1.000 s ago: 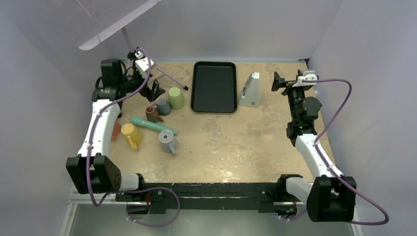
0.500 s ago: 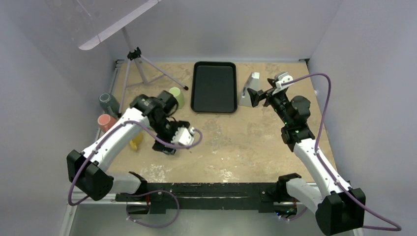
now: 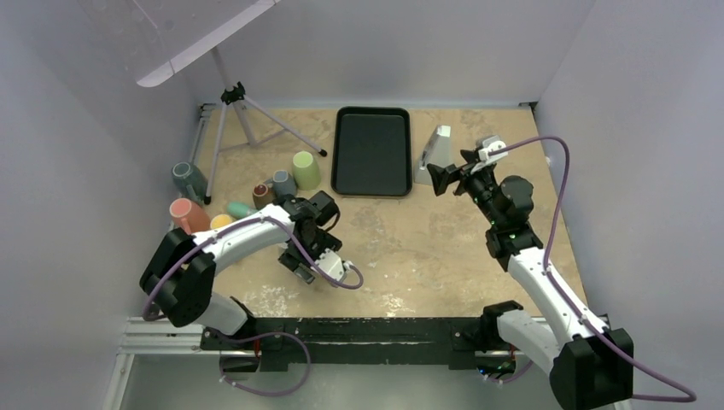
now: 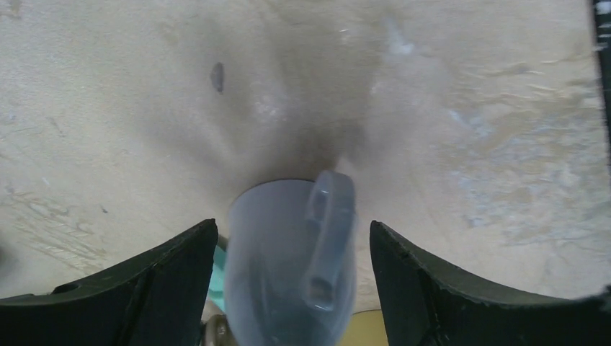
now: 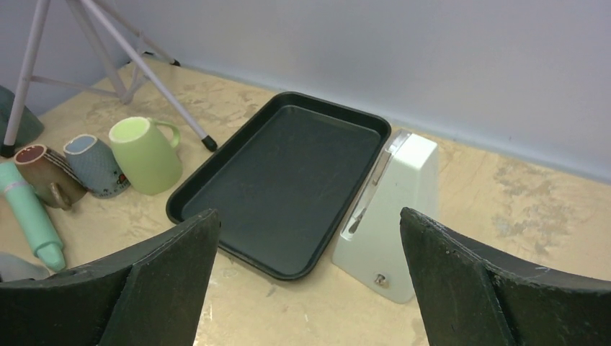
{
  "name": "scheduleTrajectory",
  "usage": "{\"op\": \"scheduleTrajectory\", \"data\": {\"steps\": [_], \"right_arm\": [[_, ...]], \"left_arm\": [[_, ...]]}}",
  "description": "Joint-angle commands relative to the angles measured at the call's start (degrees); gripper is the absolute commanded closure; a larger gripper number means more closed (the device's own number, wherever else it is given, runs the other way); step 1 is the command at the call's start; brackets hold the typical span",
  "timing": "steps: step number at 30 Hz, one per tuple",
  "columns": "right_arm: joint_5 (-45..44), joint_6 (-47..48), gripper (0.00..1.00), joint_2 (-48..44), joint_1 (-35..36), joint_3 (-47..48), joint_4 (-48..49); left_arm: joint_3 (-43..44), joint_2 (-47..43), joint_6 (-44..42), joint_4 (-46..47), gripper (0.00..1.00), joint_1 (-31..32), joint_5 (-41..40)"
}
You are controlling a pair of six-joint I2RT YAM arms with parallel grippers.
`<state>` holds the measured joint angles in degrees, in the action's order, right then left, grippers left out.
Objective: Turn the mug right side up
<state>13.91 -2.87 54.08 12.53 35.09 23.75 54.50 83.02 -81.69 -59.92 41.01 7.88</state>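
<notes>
A pale grey-blue mug (image 4: pixel 281 274) stands between the fingers of my left gripper (image 4: pixel 293 225) in the left wrist view, blurred, with its handle (image 4: pixel 328 238) turned toward the camera. A gap shows on each side, so the jaws are open around it without touching. From above, my left gripper (image 3: pixel 300 261) reaches down left of the table's centre and hides most of the mug. My right gripper (image 3: pixel 437 178) hangs open and empty in the air, close to the white metronome (image 5: pixel 389 209).
A black tray (image 3: pixel 372 150) lies at the back centre. Left of it stand a green mug (image 3: pixel 306 169), a blue-grey mug (image 3: pixel 283 183) and a brown mug (image 3: pixel 263 196). A teal cylinder (image 3: pixel 241 208), a yellow mug (image 3: pixel 222 221), a salmon mug (image 3: pixel 183 212), a dark teal mug (image 3: pixel 186 178) and a tripod (image 3: pixel 235 94) fill the left side.
My left arm has swung from the back left corner down to the grey-blue mug, and its jaws have narrowed around it. My right gripper has moved left toward the metronome.
</notes>
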Motion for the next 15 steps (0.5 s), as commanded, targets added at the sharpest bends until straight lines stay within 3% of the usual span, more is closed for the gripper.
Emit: {"op": "scheduleTrajectory", "data": {"steps": [1, 9, 12, 15], "right_arm": [[-1.90, -2.41, 0.01, -2.45, 0.27, -1.60, 2.55], [-2.02, -2.10, 0.01, -3.60, 0.28, -2.71, 2.54], [-1.33, -2.38, 0.01, -3.05, 0.28, -2.04, 2.35], [-1.41, -3.23, 0.02, -2.37, 0.37, -0.61, 0.17]], "left_arm": [[-1.34, 1.94, -4.01, 9.95, 0.23, -0.09, -5.70], [-4.42, 1.85, -7.45, 9.77, 0.72, -0.58, -7.41], [-3.47, 2.48, -5.31, 10.23, 1.00, -0.72, -6.74], [-0.32, 2.21, -0.23, 10.95, 1.00, -1.14, -4.91]]}}
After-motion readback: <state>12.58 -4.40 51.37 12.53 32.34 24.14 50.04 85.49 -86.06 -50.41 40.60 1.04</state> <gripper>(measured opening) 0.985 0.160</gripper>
